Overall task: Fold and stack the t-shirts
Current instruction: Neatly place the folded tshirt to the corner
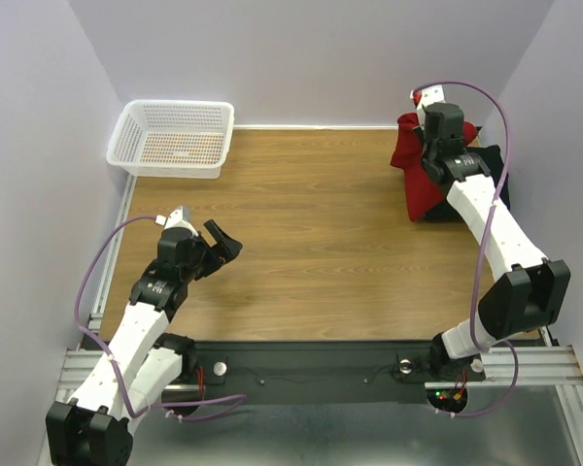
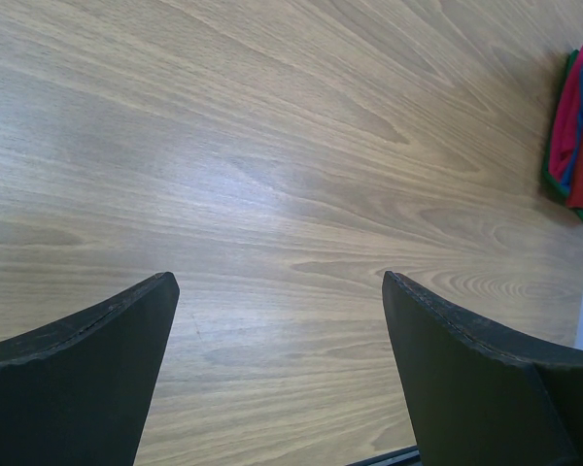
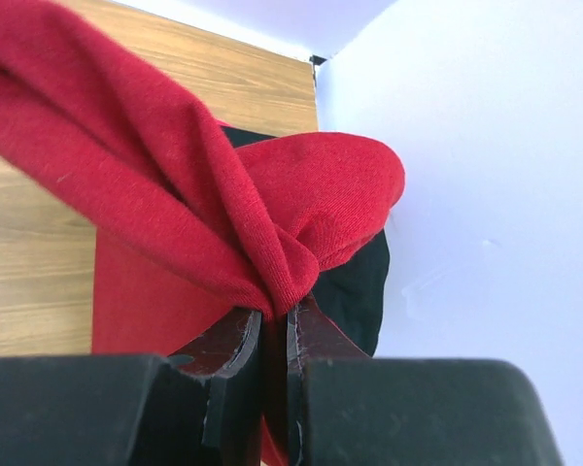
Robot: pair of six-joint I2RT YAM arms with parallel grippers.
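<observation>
- Bright red soft cloth t-shirt [image 1: 410, 165] sits bunched at the far right corner of the wooden surface [image 1: 311, 223], hard by the wall. It is draped over a folded black shirt [image 3: 361, 282].
- My right arm's fingers [image 3: 275, 342] are clenched on a gathered fold of that red cloth. The wrist view shows the fabric twisted into a knot-like ridge just above the tips.
- My left arm's fingers [image 2: 279, 276] are spread wide and grasp nothing. They hover over bare wood on the near left, well apart from the shirts.
- I judge the step in hand to be spreading the red shirt out over the black shirt so it can be laid flat.
- To do it well, I would lift before pulling sideways, so the black shirt underneath is not dragged along.
- I would bring the left arm across to take a second point on the hem or shoulder. One pinch alone leaves the cloth hanging in a rope.
- Red shirt looks plain, matte and finely knitted, crumpled with no clean edge showing. I cannot tell which part is pinched.
- From the left wrist view, folded pink-red and blue layers [image 2: 569, 121] show at the pile's edge.
</observation>
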